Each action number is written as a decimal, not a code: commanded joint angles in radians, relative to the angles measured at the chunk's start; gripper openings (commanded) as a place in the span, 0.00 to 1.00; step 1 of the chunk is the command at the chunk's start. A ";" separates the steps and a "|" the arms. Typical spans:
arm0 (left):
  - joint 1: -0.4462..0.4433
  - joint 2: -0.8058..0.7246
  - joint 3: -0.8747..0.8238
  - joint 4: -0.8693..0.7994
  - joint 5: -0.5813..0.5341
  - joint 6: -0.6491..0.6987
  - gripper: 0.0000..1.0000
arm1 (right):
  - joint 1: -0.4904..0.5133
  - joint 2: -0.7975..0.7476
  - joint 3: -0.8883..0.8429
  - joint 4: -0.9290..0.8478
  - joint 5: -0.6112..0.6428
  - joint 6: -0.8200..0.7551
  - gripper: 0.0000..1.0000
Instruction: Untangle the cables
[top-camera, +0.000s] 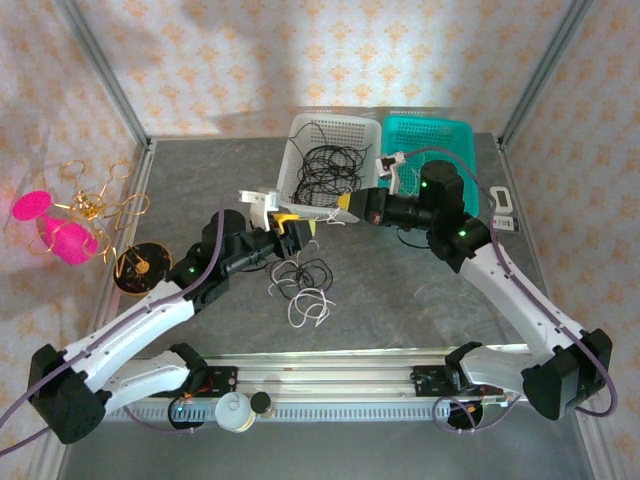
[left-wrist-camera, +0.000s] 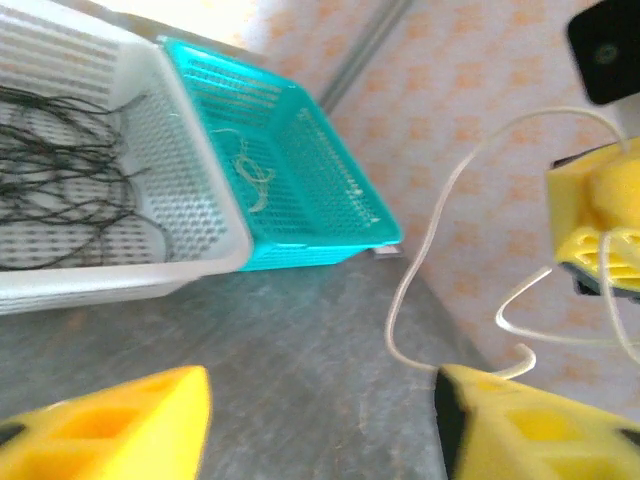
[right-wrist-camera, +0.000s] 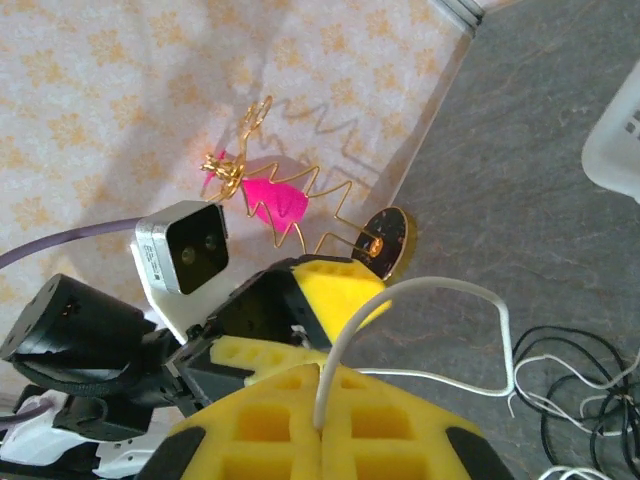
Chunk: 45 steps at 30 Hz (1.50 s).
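Observation:
A loose tangle of black and white cables (top-camera: 300, 282) lies on the grey table between the arms. My right gripper (top-camera: 345, 205) (right-wrist-camera: 322, 420) is shut on one white cable (right-wrist-camera: 450, 288), which arches out of its yellow pads and drops toward the tangle (right-wrist-camera: 580, 390). My left gripper (top-camera: 290, 232) (left-wrist-camera: 320, 420) faces it, open, its yellow fingers (left-wrist-camera: 120, 420) wide apart. The same white cable (left-wrist-camera: 410, 290) curves past the left gripper's right finger. Several black cables (top-camera: 328, 165) (left-wrist-camera: 60, 190) lie in the white basket (left-wrist-camera: 200, 180). A white cable (left-wrist-camera: 255, 180) lies in the teal basket (left-wrist-camera: 330, 190).
The white basket (top-camera: 300, 130) and teal basket (top-camera: 460, 130) stand side by side at the back. A gold wire ornament (top-camera: 95, 205) (right-wrist-camera: 270, 190) with pink pieces and a dark round base (top-camera: 140, 265) sits at the left. A metal rail (top-camera: 330, 385) runs along the near edge.

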 joint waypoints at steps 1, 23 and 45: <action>-0.017 0.029 0.005 0.172 0.127 0.022 0.47 | -0.006 -0.025 -0.007 0.066 -0.025 0.029 0.00; -0.045 -0.072 -0.102 0.083 -0.048 0.044 0.37 | -0.006 -0.016 0.002 0.074 -0.043 0.039 0.00; -0.095 -0.029 -0.043 0.206 0.076 0.114 0.56 | -0.005 -0.018 -0.005 0.073 -0.049 0.039 0.00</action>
